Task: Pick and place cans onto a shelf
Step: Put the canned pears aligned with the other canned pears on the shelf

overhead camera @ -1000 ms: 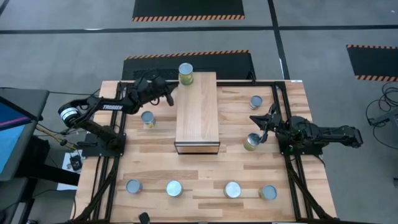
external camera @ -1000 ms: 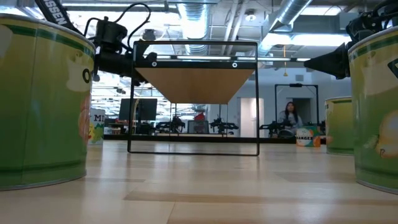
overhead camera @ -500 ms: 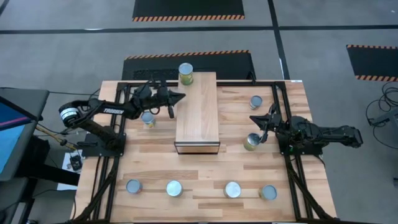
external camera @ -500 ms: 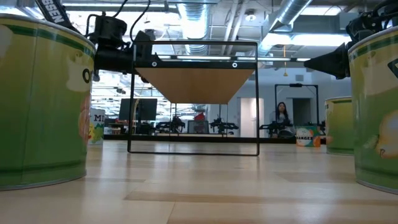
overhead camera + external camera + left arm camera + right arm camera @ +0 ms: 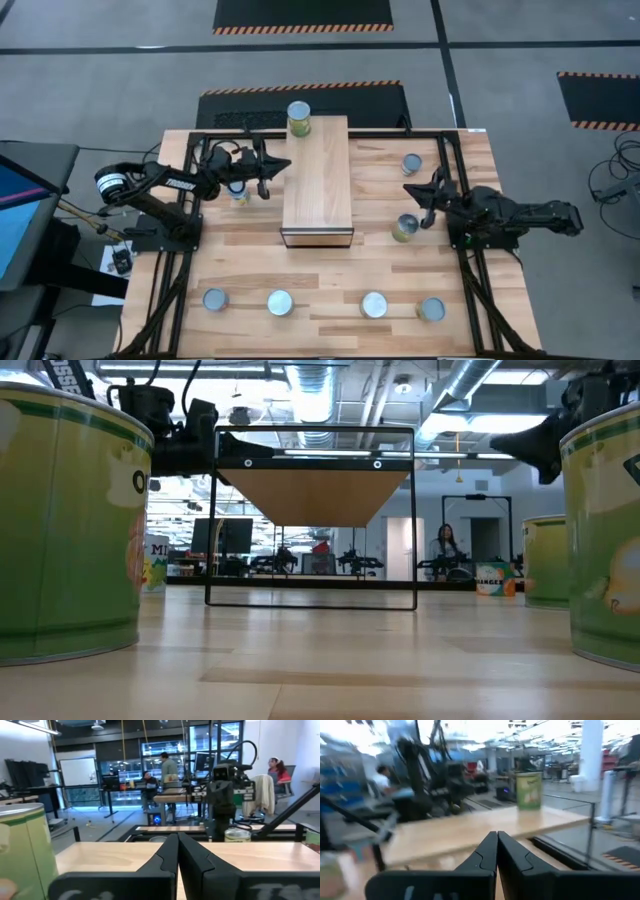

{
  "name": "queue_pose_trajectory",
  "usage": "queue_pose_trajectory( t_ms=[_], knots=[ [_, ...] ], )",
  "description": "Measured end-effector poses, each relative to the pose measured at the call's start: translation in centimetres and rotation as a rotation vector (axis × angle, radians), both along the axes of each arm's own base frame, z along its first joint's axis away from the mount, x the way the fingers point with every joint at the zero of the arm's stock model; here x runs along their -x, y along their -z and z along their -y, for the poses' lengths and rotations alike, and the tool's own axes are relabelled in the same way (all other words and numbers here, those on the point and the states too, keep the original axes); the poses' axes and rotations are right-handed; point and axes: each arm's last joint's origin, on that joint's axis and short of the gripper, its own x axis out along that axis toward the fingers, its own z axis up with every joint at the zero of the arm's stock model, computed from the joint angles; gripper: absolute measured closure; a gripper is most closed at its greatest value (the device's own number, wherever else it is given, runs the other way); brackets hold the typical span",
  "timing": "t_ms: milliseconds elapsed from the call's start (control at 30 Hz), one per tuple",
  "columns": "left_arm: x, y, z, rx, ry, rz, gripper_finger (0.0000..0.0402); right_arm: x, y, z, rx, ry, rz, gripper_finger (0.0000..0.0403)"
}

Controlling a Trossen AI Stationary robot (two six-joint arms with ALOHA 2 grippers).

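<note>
The light-wood shelf stands mid-table, with its dark opening at its near end. One can stands on its far end and also shows in the left wrist view. My left gripper is shut and empty at the shelf's left edge, above the table. A can stands on the table under that arm. My right gripper is shut and empty, right of the shelf. It hangs between a can just nearer and another can farther back. Several more cans stand along the table's near edge.
Black frame rails run along both table sides under the arms. Two near-row cans fill the low view's left and right sides. People sit and stand in the room beyond the table.
My left gripper has drawn away from the can on the shelf toward the table's near edge. It has turned to point across the shelf's left edge and now stands over the can left of the shelf. In the low view my right gripper has risen a little.
</note>
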Motion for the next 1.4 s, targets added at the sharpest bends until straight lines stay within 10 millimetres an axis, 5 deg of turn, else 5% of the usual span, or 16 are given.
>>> queue_pose_trajectory(
  t_ms=[200,467,833,1167,1400],
  knots=[
    [0.0,0.0,0.0,-0.010,-0.003,-0.003,0.0401,-0.4,-0.8,-0.9,-0.069,-0.201,0.024,0.0381],
    [0.0,0.1,0.0,-0.025,-0.012,-0.012,0.0401,-2.8,-2.2,-2.9,-0.156,-0.246,-0.184,0.0389],
    [-0.1,0.4,-0.1,-0.033,-0.027,-0.044,0.0401,-8.3,-3.9,-10.3,-0.423,-0.357,-0.580,0.0381],
    [-0.1,0.4,-0.1,-0.029,-0.025,-0.048,0.0401,-12.0,-5.6,-16.6,-0.704,-0.290,-0.903,0.0307],
    [-0.1,0.4,-0.1,-0.043,-0.027,-0.049,0.0401,-14.6,-5.7,-18.5,-0.745,-0.274,-1.136,0.0276]
  ],
)
